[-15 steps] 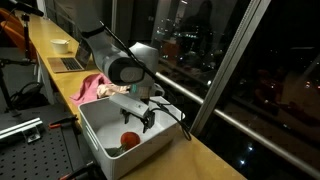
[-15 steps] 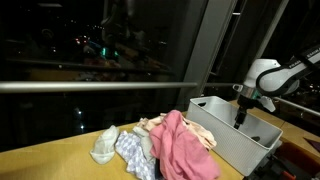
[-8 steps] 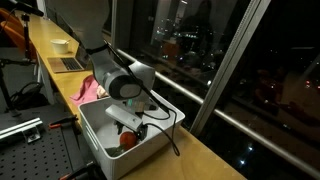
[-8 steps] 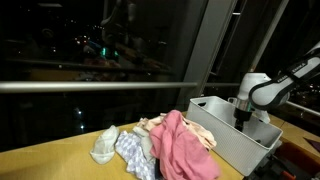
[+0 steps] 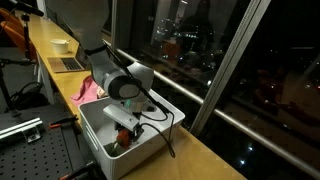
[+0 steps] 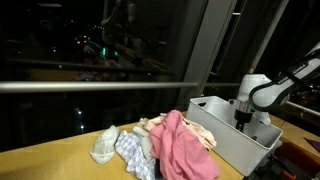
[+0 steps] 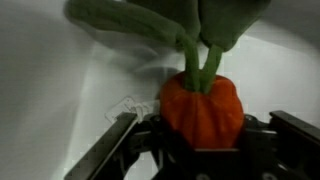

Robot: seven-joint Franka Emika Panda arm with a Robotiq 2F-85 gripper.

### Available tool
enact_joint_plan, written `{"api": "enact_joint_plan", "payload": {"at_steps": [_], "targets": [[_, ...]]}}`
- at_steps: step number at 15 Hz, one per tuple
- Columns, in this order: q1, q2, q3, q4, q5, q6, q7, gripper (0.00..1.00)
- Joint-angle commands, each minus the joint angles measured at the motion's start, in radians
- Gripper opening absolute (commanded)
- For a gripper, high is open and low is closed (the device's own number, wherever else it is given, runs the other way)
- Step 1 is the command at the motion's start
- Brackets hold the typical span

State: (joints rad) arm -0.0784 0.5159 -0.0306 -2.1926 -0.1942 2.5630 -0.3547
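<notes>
In an exterior view the gripper (image 5: 124,133) is seen sunk into the white bin (image 5: 96,148) at lower centre. In an exterior view it is found at the right edge, dipped behind the bin wall, with a clothes heap (image 6: 172,146) at lower centre. In the wrist view a red toy vegetable (image 7: 202,110) with a green stem (image 7: 200,58) is framed at lower centre on the bin floor. The fingers (image 7: 125,142) are set either side of it, but whether it is pinched cannot be told. It is judged light, soft and rounded, so apt to slip. It is best taken across the widest part of the body, not by the floppy stem.

The arm (image 5: 125,82) has white rounded links, dark joint bands, a black cable (image 5: 171,127) and a black gripper (image 7: 203,150).
</notes>
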Motion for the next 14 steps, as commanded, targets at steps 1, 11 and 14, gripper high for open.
{"api": "enact_joint_plan", "payload": {"at_steps": [1,11,14], "targets": [[0.051,-0.192,-0.009,-0.085,-0.039,-0.083,0.085,0.14],[0.201,-0.459,0.146,0.095,-0.008,-0.351,0.187,0.03],[0.245,-0.417,0.19,0.22,-0.015,-0.422,0.199,0.03]]}}
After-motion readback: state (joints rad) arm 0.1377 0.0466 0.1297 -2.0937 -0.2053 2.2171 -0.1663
